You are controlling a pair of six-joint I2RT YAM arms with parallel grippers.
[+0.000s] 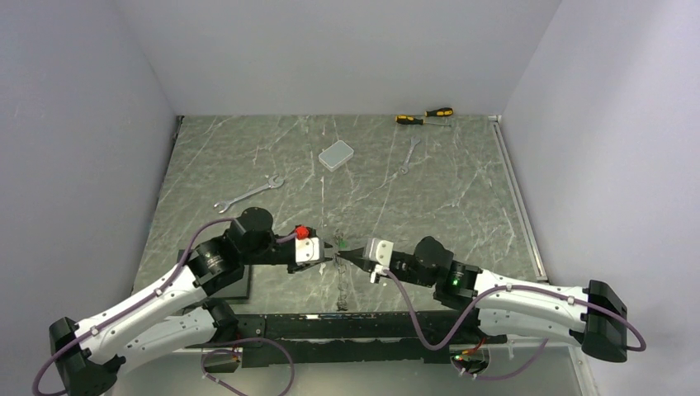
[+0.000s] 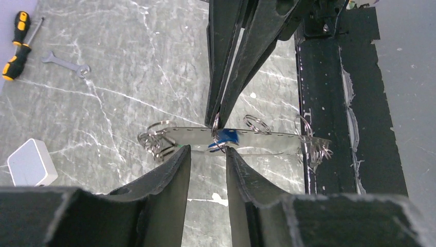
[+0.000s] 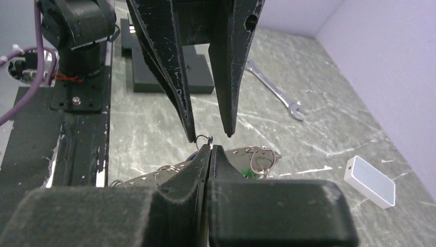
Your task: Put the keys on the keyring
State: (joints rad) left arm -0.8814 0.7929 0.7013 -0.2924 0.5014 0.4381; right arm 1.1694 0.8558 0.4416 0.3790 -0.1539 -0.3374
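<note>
The keyring (image 2: 267, 139) is a long flat silvery strip, holed along its edge, with small split rings along it. It also shows in the right wrist view (image 3: 237, 153). A blue key (image 2: 226, 138) hangs at its middle and a green key (image 3: 252, 172) near its far end. No black key shows. My right gripper (image 3: 210, 148) is shut on a small split ring (image 3: 204, 140) by the blue key. My left gripper (image 2: 207, 150) is open, its tips against the keyring on either side of that ring. In the top view both grippers, left (image 1: 329, 258) and right (image 1: 345, 254), meet tip to tip.
A grey box (image 1: 336, 154) lies mid-table. There is one wrench on the left (image 1: 248, 195) and another at the back right (image 1: 409, 155). Two screwdrivers (image 1: 425, 116) lie at the far edge. The black base plate (image 1: 330, 326) runs along the near edge under the keyring's end.
</note>
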